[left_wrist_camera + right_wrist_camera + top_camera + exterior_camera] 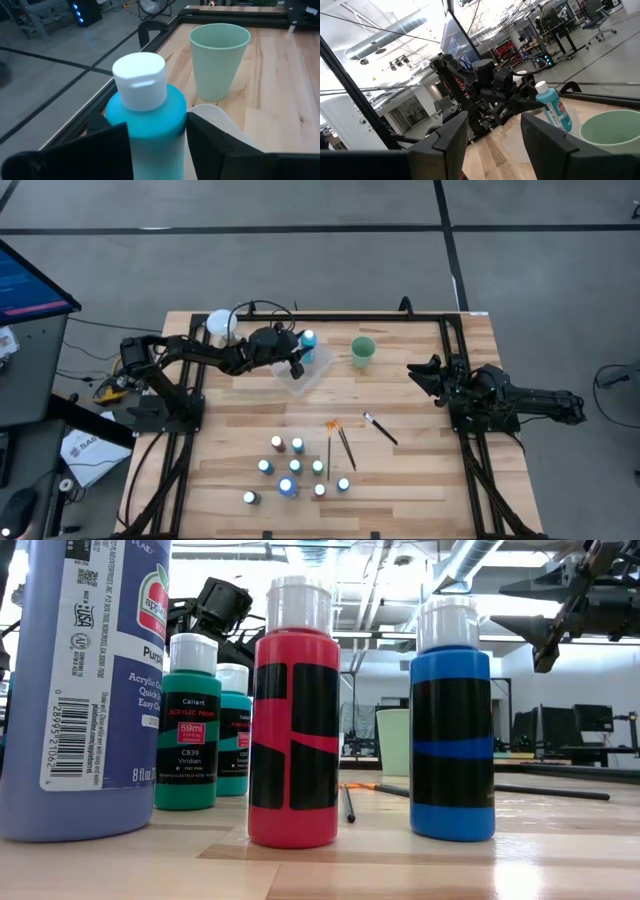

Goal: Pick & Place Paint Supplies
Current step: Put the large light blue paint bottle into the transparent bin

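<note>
1. Left pincer point(297, 356) is pinching a blue bottle point(307, 340) round its body, cap up, over the clear tray point(318, 373) near the worktop's point(420, 470) far edge – prob. keeping it upright so it stands when set down.
2. Green cup point(362, 351) is sitting just beside the tray, so little room on that side.
3. Right pincer point(424, 372) is waiting w/ fingers spread, at the right side, well apart.
4. Remaining small bottles point(297, 445), a second blue bottle point(287, 487) and brushes point(345, 446) are lying nearer the front edge, closely bunched; open worktop is lying btwn them and the tray.
</note>
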Robot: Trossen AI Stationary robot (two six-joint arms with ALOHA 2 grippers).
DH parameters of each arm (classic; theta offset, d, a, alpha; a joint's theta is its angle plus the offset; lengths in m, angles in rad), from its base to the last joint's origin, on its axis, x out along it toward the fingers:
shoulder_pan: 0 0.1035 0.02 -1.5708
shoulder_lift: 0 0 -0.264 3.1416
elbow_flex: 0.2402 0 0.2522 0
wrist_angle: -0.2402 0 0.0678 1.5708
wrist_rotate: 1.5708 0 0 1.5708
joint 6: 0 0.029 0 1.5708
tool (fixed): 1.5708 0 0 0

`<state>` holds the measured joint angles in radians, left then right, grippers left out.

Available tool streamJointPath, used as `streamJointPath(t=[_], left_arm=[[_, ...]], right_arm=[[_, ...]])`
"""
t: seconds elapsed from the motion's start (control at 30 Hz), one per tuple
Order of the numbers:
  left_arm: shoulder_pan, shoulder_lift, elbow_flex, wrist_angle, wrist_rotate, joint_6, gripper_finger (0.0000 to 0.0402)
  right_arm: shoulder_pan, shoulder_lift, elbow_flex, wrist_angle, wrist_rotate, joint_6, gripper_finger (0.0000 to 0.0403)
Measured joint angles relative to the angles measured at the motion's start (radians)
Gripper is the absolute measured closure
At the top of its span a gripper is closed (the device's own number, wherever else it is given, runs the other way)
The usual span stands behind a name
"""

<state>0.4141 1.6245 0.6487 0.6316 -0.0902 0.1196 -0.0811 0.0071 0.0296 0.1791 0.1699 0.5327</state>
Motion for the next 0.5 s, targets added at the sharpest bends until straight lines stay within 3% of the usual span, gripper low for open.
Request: streamJointPath(t=[0.5], left_arm=[[-0.003,0.000,0.000,0.029,0.011,0.022,0.0182]], right_arm=[[0.000,0.000,0.000,0.000,0.000,0.000,0.0214]])
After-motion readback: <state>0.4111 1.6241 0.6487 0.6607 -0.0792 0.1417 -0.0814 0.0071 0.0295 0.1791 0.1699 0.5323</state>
